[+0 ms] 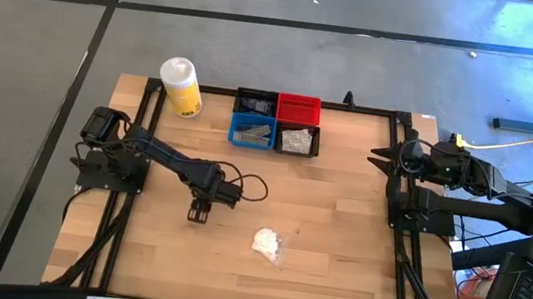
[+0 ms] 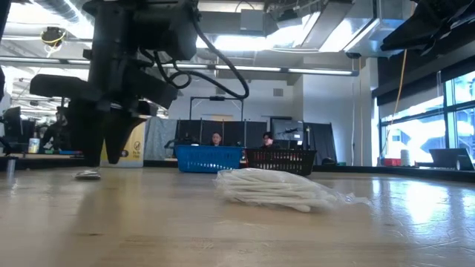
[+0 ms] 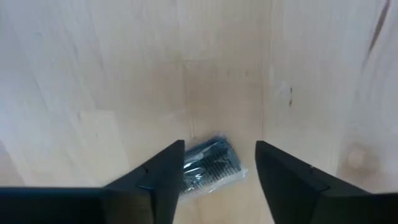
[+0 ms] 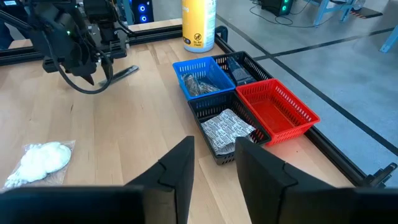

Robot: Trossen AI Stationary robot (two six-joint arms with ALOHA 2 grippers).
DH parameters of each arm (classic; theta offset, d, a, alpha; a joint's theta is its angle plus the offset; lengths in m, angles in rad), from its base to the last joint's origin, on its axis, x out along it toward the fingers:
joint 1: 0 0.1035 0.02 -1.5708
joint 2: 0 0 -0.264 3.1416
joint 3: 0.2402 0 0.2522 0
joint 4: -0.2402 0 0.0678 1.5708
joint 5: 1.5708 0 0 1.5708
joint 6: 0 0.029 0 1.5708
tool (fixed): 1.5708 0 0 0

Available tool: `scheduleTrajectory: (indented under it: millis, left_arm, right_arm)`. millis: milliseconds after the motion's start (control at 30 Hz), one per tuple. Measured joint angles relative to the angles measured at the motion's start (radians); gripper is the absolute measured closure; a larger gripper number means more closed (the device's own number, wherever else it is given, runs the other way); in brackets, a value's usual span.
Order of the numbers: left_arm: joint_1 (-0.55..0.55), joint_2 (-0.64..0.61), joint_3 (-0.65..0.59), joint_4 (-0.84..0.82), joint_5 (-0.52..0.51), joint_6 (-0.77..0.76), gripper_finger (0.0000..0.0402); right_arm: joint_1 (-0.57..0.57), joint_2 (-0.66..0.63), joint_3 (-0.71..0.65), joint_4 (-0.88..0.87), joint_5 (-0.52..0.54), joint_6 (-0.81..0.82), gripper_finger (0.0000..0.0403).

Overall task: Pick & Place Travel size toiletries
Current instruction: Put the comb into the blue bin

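A small dark toiletry in clear wrap (image 3: 210, 168) lies flat on the wooden table. My left gripper (image 3: 220, 144) hangs open just above it, pointing down, with a finger on either side and not touching it. The low view shows those fingertips (image 2: 104, 157) clear of the tabletop, and the item (image 2: 87, 175) flat beneath them. A white wad in clear wrap (image 1: 268, 242) lies on the table to the right of my left gripper (image 1: 201, 211), nearer the front edge. My right gripper (image 4: 214, 163) waits open and empty at the table's right edge (image 1: 386, 158).
Several small bins stand together at the far middle. The blue bin (image 1: 251, 131) and a black bin (image 1: 256, 101) hold dark items, another black bin (image 4: 227, 130) holds pale packets, and there is also a red bin (image 1: 298, 107). A yellow container with a white top (image 1: 181, 86) stands at the far left.
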Motion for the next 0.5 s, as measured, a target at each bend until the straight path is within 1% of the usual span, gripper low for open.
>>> scheduleTrajectory:
  millis: [100,200,367,500]
  left_arm:
    - [0.000,0.000,0.000,-0.003,0.001,0.028,0.0187]
    - [0.000,0.000,0.000,0.003,0.006,0.021,0.0177]
    - [0.000,0.000,0.000,0.039,0.020,0.020,0.0185]
    - [0.000,0.000,0.000,0.040,0.002,0.016,0.0197]
  right_arm:
    - [0.000,0.000,0.000,0.000,0.000,0.000,0.0288]
    - [0.000,0.000,0.000,0.000,0.000,0.000,0.0291]
    - [0.000,0.000,0.000,0.000,0.000,0.000,0.0295]
    - [0.000,0.000,0.000,0.000,0.000,0.000,0.0295]
